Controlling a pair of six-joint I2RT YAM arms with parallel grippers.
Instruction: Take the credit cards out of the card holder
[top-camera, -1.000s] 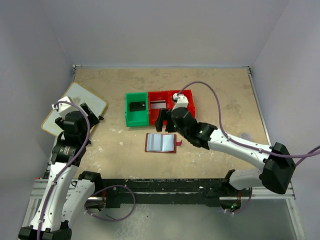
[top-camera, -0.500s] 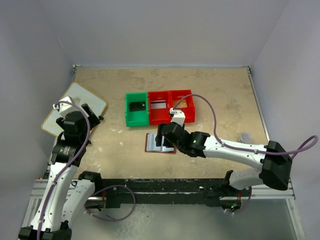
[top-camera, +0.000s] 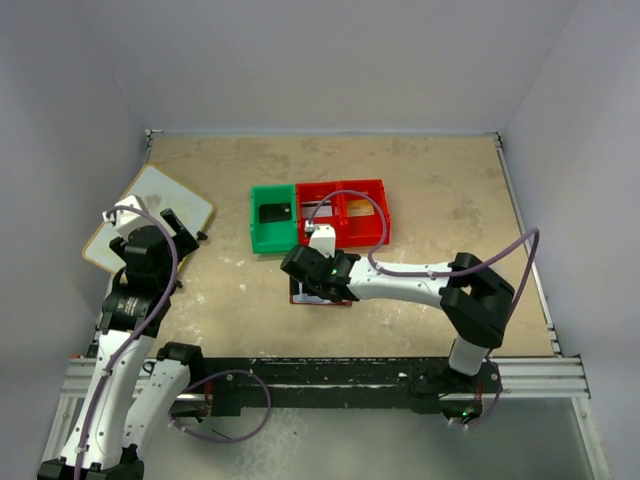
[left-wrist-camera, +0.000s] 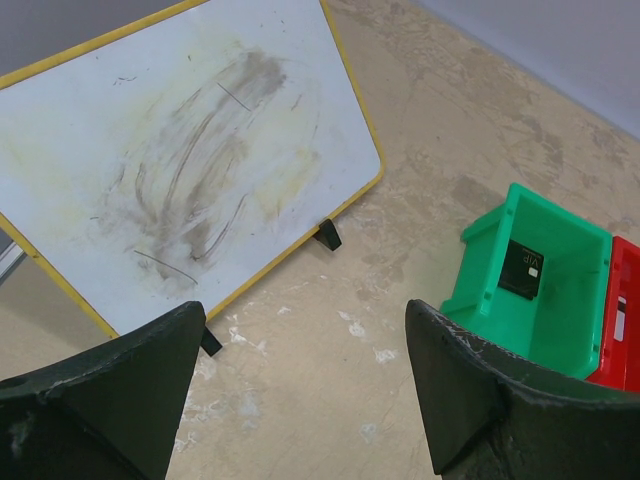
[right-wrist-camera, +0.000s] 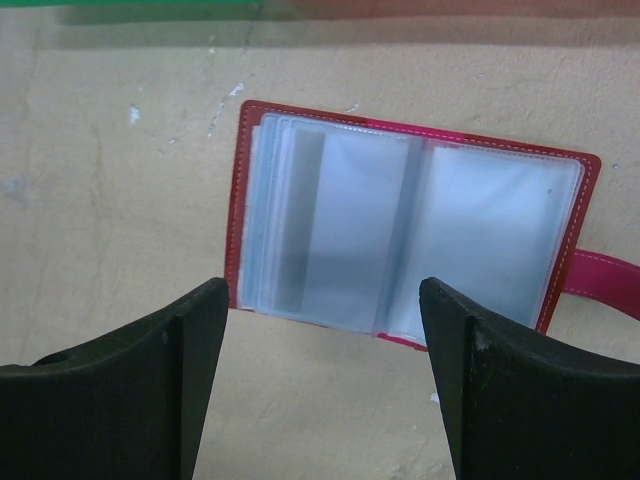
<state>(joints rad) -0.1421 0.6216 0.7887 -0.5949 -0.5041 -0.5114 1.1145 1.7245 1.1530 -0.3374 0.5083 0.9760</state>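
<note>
Hovering over the open card holder (right-wrist-camera: 410, 230), the right gripper (right-wrist-camera: 322, 300) has its jaws spread wide with nothing between them. Whether the fingers (right-wrist-camera: 120, 390) touch the sleeves cannot be told. The holder lies flat on the table (top-camera: 450, 200), just near of the bin tray (top-camera: 260, 238), clear sleeves up, red tab (right-wrist-camera: 605, 272) sticking out one end. A grey band shows through one stack of sleeves; card or not, unclear.

Left gripper (left-wrist-camera: 305, 330): jaws wide apart, empty, held above bare table beside the white board (left-wrist-camera: 180, 150).

Bin tray:
- green compartment: black card (left-wrist-camera: 522, 270), lying flat.
- middle red compartment: pale card (top-camera: 318, 209), partly hidden by cable.
- end red compartment: gold-brown card (top-camera: 362, 209).
</note>
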